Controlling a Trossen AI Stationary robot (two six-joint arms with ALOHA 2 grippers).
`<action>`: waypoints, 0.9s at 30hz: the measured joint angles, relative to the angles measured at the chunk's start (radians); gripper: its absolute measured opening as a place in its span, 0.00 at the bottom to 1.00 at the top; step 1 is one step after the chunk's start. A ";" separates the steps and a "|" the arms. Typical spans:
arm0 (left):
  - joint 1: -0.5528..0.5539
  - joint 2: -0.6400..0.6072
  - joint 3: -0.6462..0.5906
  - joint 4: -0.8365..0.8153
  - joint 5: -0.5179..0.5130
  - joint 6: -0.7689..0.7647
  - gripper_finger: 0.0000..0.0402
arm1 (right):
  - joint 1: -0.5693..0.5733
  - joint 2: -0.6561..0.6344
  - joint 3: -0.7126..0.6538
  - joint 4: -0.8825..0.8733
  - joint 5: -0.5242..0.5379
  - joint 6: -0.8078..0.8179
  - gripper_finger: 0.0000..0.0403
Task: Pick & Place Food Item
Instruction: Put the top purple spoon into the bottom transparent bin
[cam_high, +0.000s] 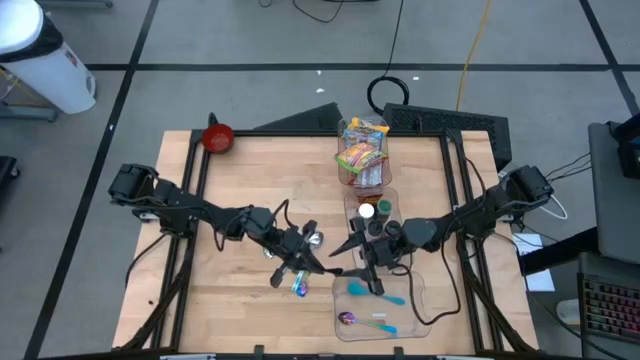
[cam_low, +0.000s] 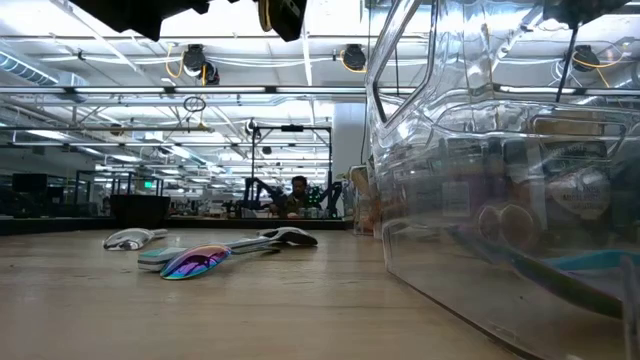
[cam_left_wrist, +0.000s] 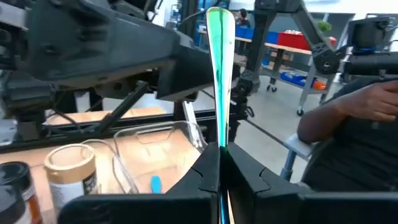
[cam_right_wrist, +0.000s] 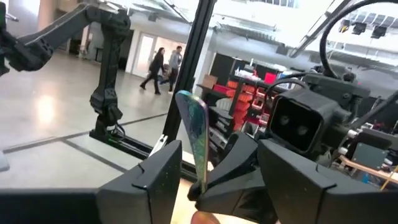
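An iridescent spoon (cam_left_wrist: 220, 62) is clenched upright in the left gripper (cam_left_wrist: 219, 163) above the table's (cam_high: 240, 310) middle. It is flanked, untouched, by the released fingers of the right gripper (cam_right_wrist: 217, 149), which is met nose to nose. The food, bright snack packets (cam_high: 361, 150), is kept in one clear bin (cam_high: 372, 178) at the far edge. Between that bin and the clear tray (cam_high: 425, 300), four jars (cam_high: 366, 212) are crowded under the right arm. Three spoons (cam_low: 195, 262) are seen lying on the wood. One red bowl (cam_high: 218, 138) is set at the far left corner.
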 joint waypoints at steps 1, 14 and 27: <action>0.001 0.000 0.000 -0.001 -0.010 -0.001 0.02 | 0.000 0.001 0.000 -0.002 0.000 0.004 0.50; 0.006 0.000 0.000 -0.005 -0.120 -0.038 0.04 | 0.001 0.001 0.000 -0.006 -0.002 -0.030 0.29; 0.006 0.000 -0.002 -0.007 -0.111 -0.032 0.03 | 0.001 0.000 0.000 -0.027 0.000 -0.083 0.01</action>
